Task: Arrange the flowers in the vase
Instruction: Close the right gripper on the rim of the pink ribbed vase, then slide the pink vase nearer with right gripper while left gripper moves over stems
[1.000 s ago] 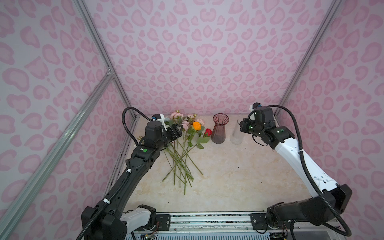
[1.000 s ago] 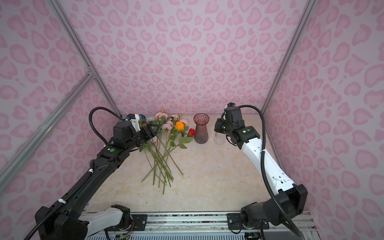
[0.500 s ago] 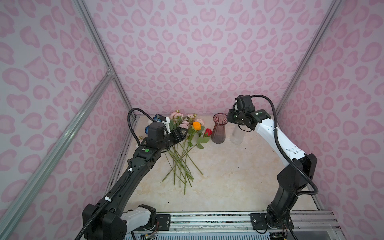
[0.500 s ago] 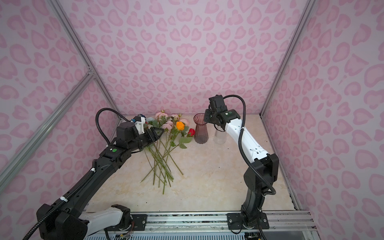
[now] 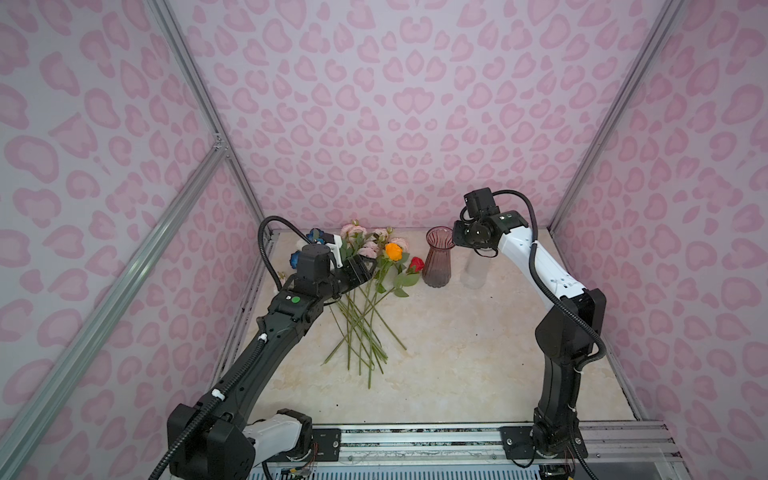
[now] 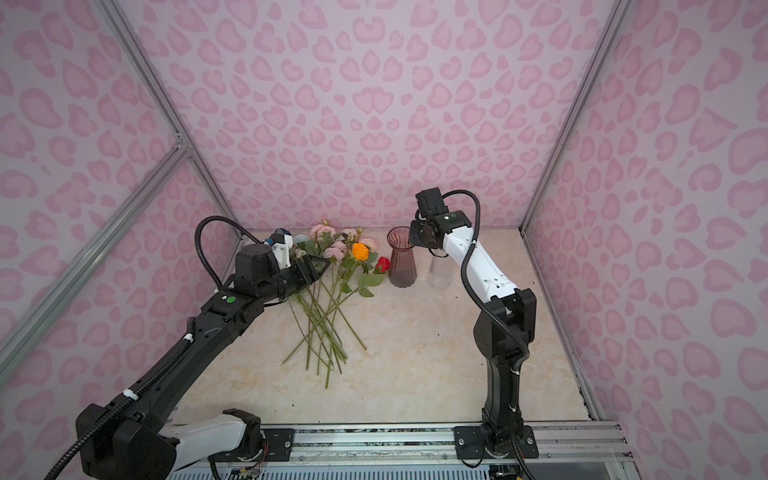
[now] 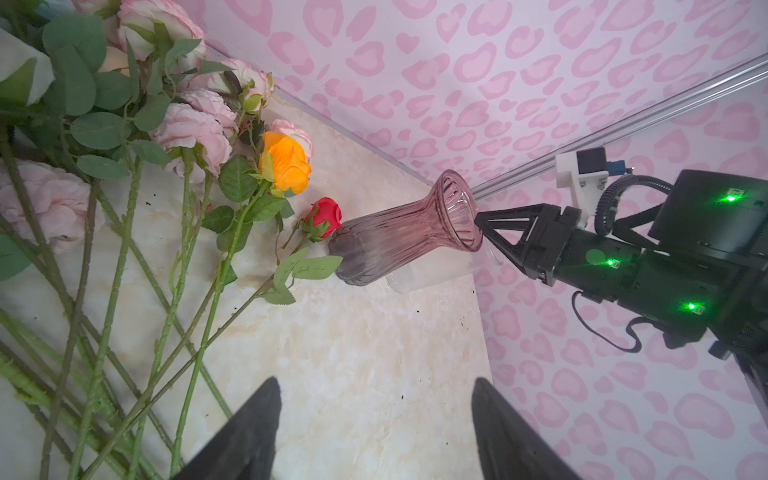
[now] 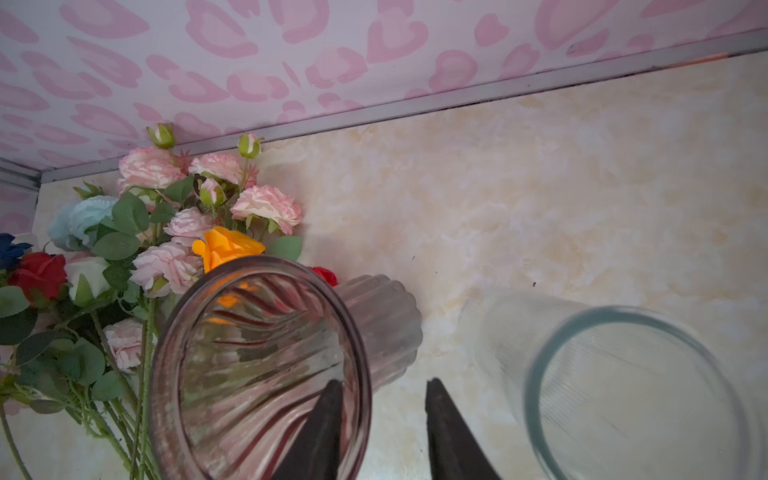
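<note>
Flowers (image 5: 360,307), green-stemmed with pink, orange, red and blue heads, lie heaped centre-left on the counter (image 5: 457,353), heads toward the back wall beside the upright pink ribbed vase (image 5: 437,259); right hand (image 8: 382,386) part-open astride the vase rim, not clamped; left hand (image 7: 374,382) wide apart, empty, above the stems.

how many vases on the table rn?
2. A pink ribbed vase stands right of the flowers; a clear glass vase stands just right of it, in both top views. None appear hidden.
</note>
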You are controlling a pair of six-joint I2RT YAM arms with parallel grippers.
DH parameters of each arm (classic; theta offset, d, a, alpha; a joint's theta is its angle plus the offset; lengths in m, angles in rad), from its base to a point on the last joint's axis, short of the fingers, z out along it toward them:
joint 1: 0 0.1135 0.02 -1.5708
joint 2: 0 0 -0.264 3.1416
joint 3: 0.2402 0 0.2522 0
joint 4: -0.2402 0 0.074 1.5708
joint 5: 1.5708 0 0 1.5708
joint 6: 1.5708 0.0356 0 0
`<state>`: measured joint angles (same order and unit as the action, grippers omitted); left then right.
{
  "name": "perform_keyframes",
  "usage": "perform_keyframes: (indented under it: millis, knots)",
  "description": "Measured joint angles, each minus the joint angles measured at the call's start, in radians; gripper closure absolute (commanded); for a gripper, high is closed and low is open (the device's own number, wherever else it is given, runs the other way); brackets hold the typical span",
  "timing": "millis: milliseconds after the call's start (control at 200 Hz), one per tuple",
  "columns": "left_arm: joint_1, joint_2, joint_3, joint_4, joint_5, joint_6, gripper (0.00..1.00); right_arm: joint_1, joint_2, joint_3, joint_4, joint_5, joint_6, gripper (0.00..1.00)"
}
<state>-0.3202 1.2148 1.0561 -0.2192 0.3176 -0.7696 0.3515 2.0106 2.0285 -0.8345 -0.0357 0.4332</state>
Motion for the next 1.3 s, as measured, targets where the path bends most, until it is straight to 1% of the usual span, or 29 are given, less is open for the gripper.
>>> perform_keyframes:
  millis: [150,245,325,455,615,755,775,840,1300]
  knots:
    - [0.0,0.006,0.0,-0.001,0.0,0.0,0.26,0.0,0.024,0.013,-0.01,-0.018,-0.011,0.68]
    - [0.0,0.01,0.0,-0.002,0.0,0.0,0.26,-0.003,0.045,0.03,-0.01,-0.029,-0.011,0.71]
    - [0.0,0.014,0.0,-0.003,0.0,0.0,0.27,-0.008,0.065,0.05,-0.013,-0.041,-0.01,0.75]
    - [0.0,0.016,0.0,-0.003,0.0,0.0,0.26,-0.021,0.078,0.064,-0.016,-0.089,0.0,0.85]
    - [0.0,0.016,0.0,-0.004,0.0,0.003,0.26,-0.028,0.074,0.057,0.002,-0.142,0.031,0.92]
    - [0.0,0.016,0.0,-0.01,-0.001,0.003,0.26,-0.031,0.056,0.034,0.007,-0.156,0.046,0.95]
    - [0.0,0.016,0.0,-0.011,-0.001,0.003,0.27,-0.032,0.053,0.03,0.008,-0.159,0.048,0.97]
    - [0.0,0.016,0.001,-0.015,-0.001,0.004,0.27,-0.034,0.042,0.019,0.007,-0.166,0.053,1.0]
    - [0.0,0.016,0.002,-0.019,-0.008,0.011,0.26,-0.034,-0.054,-0.076,0.017,-0.25,0.079,1.0]
